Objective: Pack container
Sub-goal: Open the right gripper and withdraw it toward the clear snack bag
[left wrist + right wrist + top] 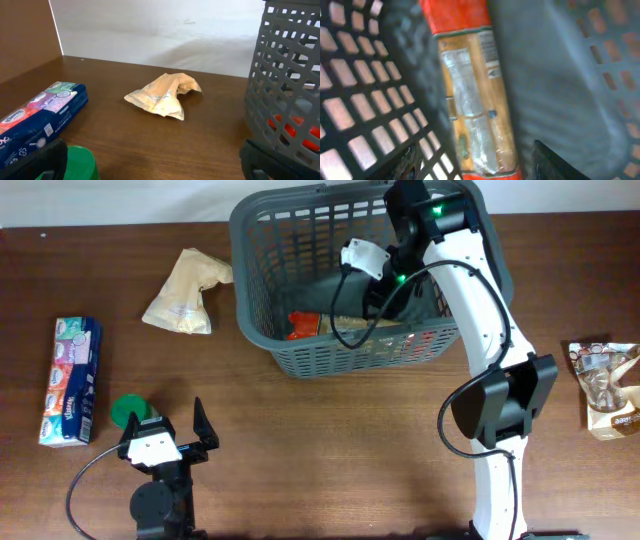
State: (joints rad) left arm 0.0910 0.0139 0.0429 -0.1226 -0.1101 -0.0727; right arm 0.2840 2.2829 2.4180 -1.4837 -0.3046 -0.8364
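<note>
The container, a large dark grey lattice basket (300,355), stands at the back middle of the table; its wall also shows in the left wrist view (285,75). A long red and tan packet (472,100) lies on its base, and its red end shows from overhead (303,326). My right gripper (380,295) is down inside the basket, open, well above the packet's near end (485,167), with its fingers either side and apart from it. My left gripper (170,442) is open and empty near the front left edge (160,170).
A green cup (125,410) stands just left of my left gripper (80,162). A blue tissue pack (70,380) lies at far left (40,115). A crumpled tan bag (185,292) lies left of the basket (162,95). A brown snack bag (607,390) lies at far right.
</note>
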